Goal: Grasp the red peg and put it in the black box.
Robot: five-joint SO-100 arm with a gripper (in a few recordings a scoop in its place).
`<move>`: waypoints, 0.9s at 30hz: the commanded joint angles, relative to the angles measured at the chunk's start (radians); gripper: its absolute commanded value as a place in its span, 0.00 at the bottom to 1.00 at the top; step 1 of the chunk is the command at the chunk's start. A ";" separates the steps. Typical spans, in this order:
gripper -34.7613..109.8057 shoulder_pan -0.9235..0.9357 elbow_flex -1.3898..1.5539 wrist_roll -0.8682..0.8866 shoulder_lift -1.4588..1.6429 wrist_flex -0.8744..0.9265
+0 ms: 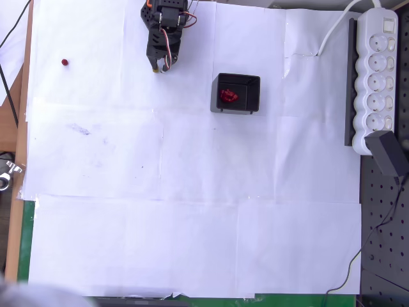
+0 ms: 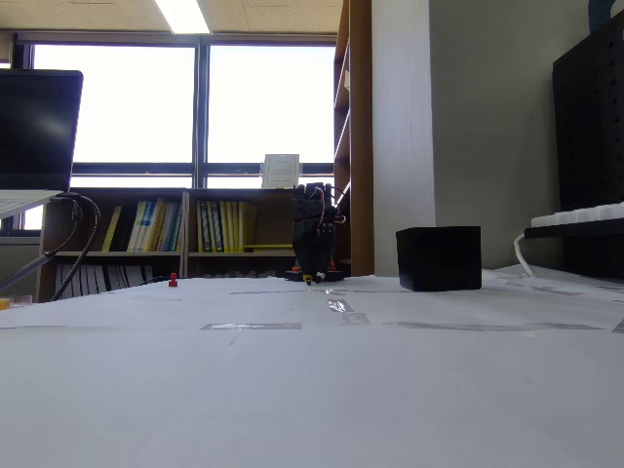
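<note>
One tiny dark-red round peg (image 1: pixel 64 62) lies loose on the white paper-covered table (image 1: pixel 192 224), far to the left of the small square black plastic box (image 1: pixel 254 86) in the overhead view.
The black servo arm's two-finger gripper (image 1: pixel 156 66) hangs folded near its base between the two, tips just above the paper, and whether it is spread or pressed together cannot be told. The peg's small size means a slightly off-centre approach could knock or roll it away instead of pinching it. The box already holds a lumpy red heap (image 1: pixel 229 96), which could be mistaken for the target.
</note>
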 commanded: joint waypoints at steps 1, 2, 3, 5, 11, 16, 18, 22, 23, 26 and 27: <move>0.27 -0.118 -0.083 -0.005 -0.089 0.087; 0.27 -0.118 -0.083 -0.005 -0.089 0.087; 0.27 -0.118 -0.083 -0.005 -0.089 0.087; 0.27 -0.118 -0.083 -0.005 -0.089 0.087; 0.27 -0.172 -0.083 -0.005 -0.089 0.089; 0.27 -0.173 -0.083 -0.005 -0.089 0.089; 0.27 -0.173 -0.083 -0.005 -0.089 0.089; 0.27 -0.173 -0.083 -0.005 -0.091 0.089; 0.27 -0.173 -0.083 -0.005 -0.091 0.089; 0.27 -0.172 -0.083 -0.005 -0.091 0.089; 0.27 -0.169 -0.083 -0.005 -0.091 0.089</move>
